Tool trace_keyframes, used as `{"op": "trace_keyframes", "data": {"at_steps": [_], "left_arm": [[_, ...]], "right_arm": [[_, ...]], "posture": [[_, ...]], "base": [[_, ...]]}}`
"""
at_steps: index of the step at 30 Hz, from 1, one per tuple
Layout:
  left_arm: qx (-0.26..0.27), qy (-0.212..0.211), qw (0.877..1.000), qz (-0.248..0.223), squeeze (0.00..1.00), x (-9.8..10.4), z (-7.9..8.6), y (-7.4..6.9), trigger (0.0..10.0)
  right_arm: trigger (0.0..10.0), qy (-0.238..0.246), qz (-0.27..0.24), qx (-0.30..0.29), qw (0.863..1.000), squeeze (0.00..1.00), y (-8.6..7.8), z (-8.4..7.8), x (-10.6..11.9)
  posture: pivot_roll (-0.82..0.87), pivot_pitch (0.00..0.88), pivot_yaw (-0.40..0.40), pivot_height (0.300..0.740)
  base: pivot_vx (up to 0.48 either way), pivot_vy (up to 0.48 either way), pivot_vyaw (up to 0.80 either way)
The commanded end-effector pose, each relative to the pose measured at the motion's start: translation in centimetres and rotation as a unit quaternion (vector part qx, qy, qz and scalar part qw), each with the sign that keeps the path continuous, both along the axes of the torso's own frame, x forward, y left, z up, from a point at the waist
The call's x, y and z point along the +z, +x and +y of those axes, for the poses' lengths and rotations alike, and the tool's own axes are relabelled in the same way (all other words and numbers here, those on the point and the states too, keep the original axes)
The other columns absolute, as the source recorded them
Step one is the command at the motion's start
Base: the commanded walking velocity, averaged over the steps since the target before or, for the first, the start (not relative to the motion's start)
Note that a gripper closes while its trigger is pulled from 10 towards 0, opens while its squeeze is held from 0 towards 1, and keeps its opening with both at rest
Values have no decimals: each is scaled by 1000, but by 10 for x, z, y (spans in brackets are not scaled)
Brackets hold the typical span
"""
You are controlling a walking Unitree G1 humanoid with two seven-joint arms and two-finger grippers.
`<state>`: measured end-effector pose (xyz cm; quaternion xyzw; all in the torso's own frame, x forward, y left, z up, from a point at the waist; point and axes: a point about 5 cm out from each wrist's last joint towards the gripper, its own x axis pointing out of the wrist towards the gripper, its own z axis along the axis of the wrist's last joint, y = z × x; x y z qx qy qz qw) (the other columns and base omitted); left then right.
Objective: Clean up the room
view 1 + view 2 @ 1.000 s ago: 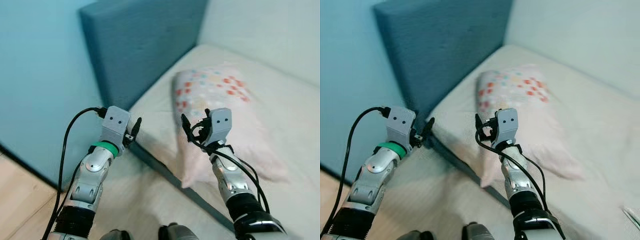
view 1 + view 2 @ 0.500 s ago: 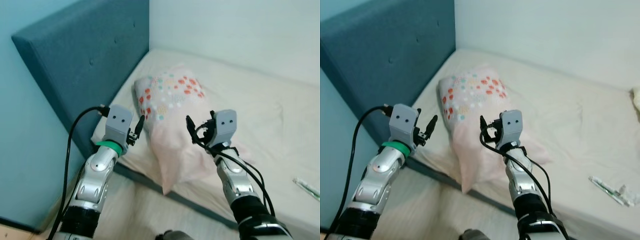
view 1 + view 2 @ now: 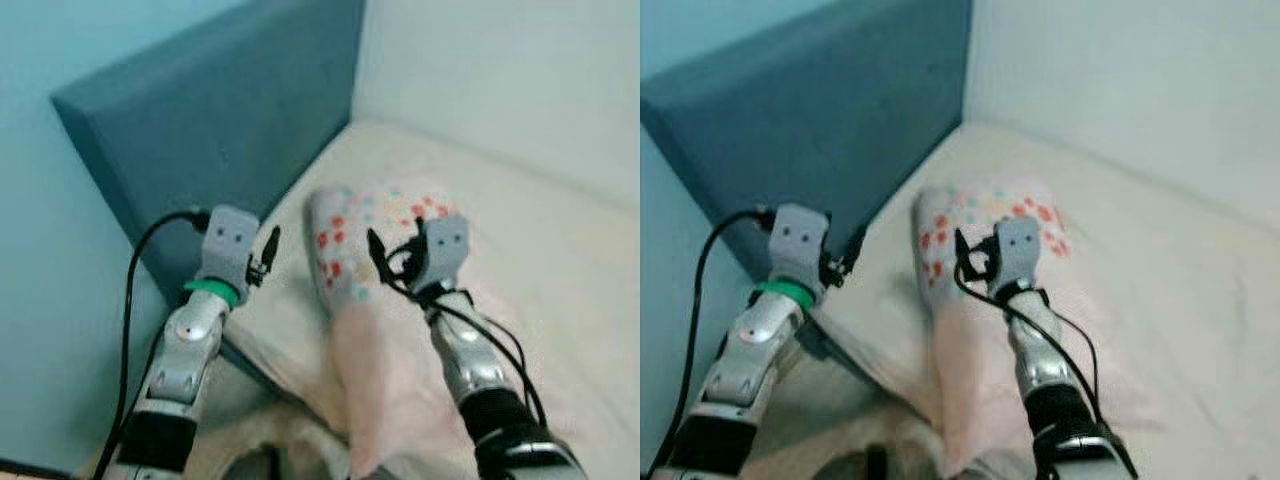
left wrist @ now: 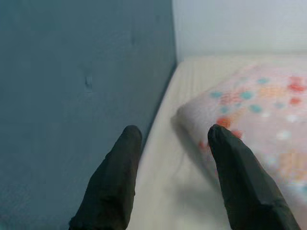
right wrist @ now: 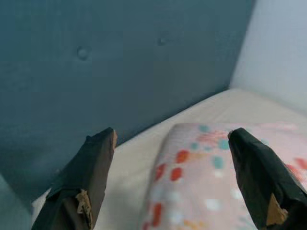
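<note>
in the head views, now blurred, the camera has swung since half a second ago: the blue headboard [image 3: 230, 130] fills more of the left and the bed [image 3: 560, 260] corner sits closer. the spotted pillow [image 3: 375, 270] lies near the bed's head-end corner, running toward the near edge. the left gripper [image 3: 268, 255] hangs over the bed's edge beside the headboard; the right gripper [image 3: 378, 255] is raised over the pillow. in the left wrist view its fingers [image 4: 117, 182] are spread, empty, the pillow just beside one. in the right wrist view the fingers [image 5: 86, 182] gape wide above the pillow's end.
</note>
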<state>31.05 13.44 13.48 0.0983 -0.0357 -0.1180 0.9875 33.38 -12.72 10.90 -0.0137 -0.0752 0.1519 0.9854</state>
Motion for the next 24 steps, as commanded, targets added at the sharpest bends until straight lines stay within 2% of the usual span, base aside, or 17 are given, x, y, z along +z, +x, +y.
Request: {"op": "trace_keyframes", "data": {"at_steps": [1,10,12,14,15,17,18,20,24], "left_arm": [[-30,-1,999,15,0,-5,-6,-6,10000],[-51,4,998,25,0,-9,-8,-9,10000],[-70,7,997,36,0,-12,-11,-12,10000],[-94,16,994,48,0,-16,-14,-16,10000],[-94,16,994,48,0,-16,-14,-16,10000],[-98,22,994,50,0,-17,-13,-17,10000],[-98,22,994,50,0,-17,-13,-17,10000],[-90,27,994,49,0,-15,-10,-16,10000],[-83,37,995,47,0,-13,-5,-15,10000]], "right_arm": [[10000,-3,19,-6,1000,0,-4,-7,-9],[10000,-6,23,-11,1000,0,-5,-8,-12],[10000,-21,16,-58,998,0,-5,-19,-11],[10000,-37,14,-132,990,0,-5,-39,-12],[10000,-37,14,-132,990,0,-5,-39,-12],[10000,-37,19,-171,984,0,-6,-52,-14],[10000,-37,19,-171,984,0,-6,-52,-14],[10000,-34,44,-191,980,0,-8,-71,-22],[10000,-40,59,-192,979,0,-9,-81,-27]], "posture": [[42,36,20,714],[43,38,19,714],[40,41,20,714],[36,44,23,714],[36,44,23,714],[34,50,31,714],[34,50,31,714],[32,79,48,714],[34,98,62,714]], "base": [[0,0,0],[0,0,0],[0,0,0],[0,0,0],[0,0,0],[0,0,0],[0,0,0],[0,0,0],[0,0,0]]}}
